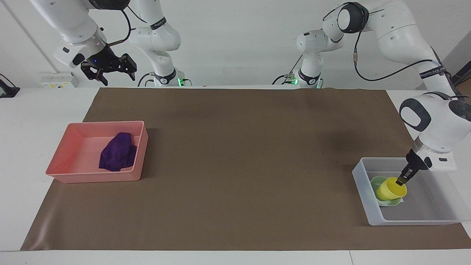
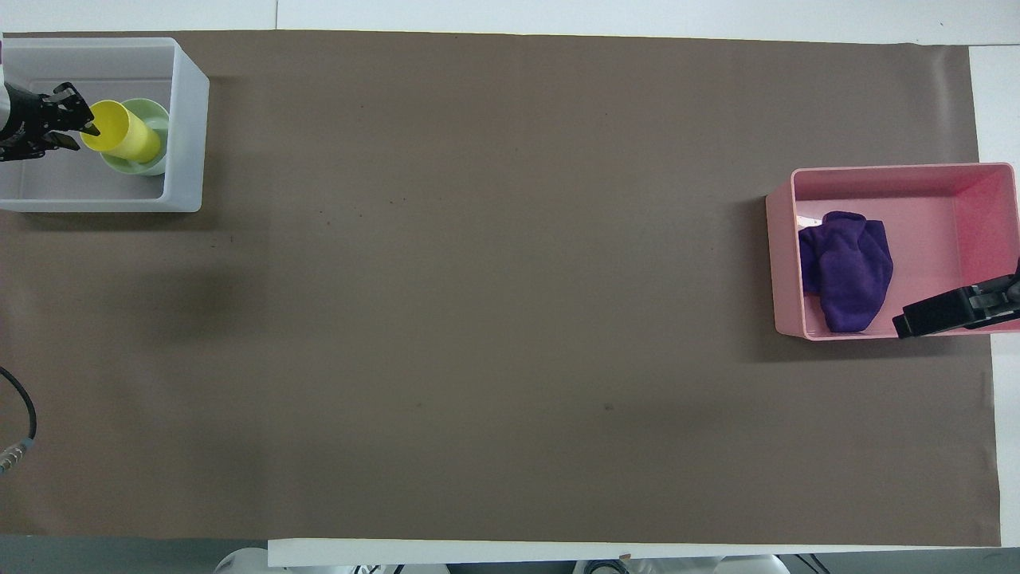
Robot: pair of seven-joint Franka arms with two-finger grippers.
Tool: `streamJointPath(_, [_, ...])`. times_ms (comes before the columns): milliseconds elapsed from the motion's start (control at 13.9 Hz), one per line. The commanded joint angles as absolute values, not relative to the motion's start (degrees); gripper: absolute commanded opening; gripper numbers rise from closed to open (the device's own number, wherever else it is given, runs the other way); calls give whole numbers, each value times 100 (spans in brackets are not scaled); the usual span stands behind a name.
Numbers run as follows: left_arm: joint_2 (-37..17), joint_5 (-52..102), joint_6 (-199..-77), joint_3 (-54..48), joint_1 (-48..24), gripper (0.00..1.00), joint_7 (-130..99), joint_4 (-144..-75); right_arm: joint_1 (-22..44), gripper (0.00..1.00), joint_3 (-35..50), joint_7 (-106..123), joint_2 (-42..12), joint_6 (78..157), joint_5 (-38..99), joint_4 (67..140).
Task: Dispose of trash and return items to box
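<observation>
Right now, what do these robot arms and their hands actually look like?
Both arms are glossy white jointed tubes with dark grey round caps and black bands bearing small lettering. Black cables loop along them, and green lights glow at their bases. The left gripper and right gripper are black, two-fingered claws.

Wide bare brown mat (image 1: 243,165) across the middle of the bench, open between pink bin (image 1: 66,176) and translucent box (image 1: 362,184). Inside the box, room taken at the wall toward the right arm's end by mint-green bowl (image 1: 375,182), yellow cup (image 1: 392,190) and left gripper (image 1: 401,180); rest of floor bare. Purple cloth (image 1: 117,151) filling part of the pink bin. Right gripper (image 1: 112,71) high over the bench edge.
</observation>
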State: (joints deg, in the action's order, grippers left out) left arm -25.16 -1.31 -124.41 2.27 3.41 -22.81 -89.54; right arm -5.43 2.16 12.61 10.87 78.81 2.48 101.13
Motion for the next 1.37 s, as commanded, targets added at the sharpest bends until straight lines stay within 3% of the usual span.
streamJointPath(0, [-1394,-369,-10888,220,88,100,-1665,-9069,-571,100,237,1345,1143,7893,246,10195])
streamJointPath(144, [-366,-360,-9838,211,-183,100,-1214,-9743,-571,100,237,1345,1143,7893,237,10195])
streamJointPath(288, [855,-360,-9730,211,-517,100,-1195,-10823,-571,100,229,1345,1143,7893,246,10195])
streamJointPath(432, [1405,-360,-9240,211,-825,100,-978,-11022,-571,100,229,1345,1143,7893,246,10195])
streamJointPath(648, [1249,-273,-8904,228,-853,100,-97,-10312,-571,100,237,1345,1143,7893,237,10195])
streamJointPath(864, [1090,-158,-8895,246,-800,100,-18,-10108,-571,100,229,1345,1143,7893,246,10195])
streamJointPath(1080, [598,-9,-8631,290,-782,100,-9,-9450,-571,100,237,1345,1151,7893,246,10195])
streamJointPath(1296, [580,9,-8587,308,-774,100,183,-9431,-571,100,229,1345,1143,7893,246,10195])
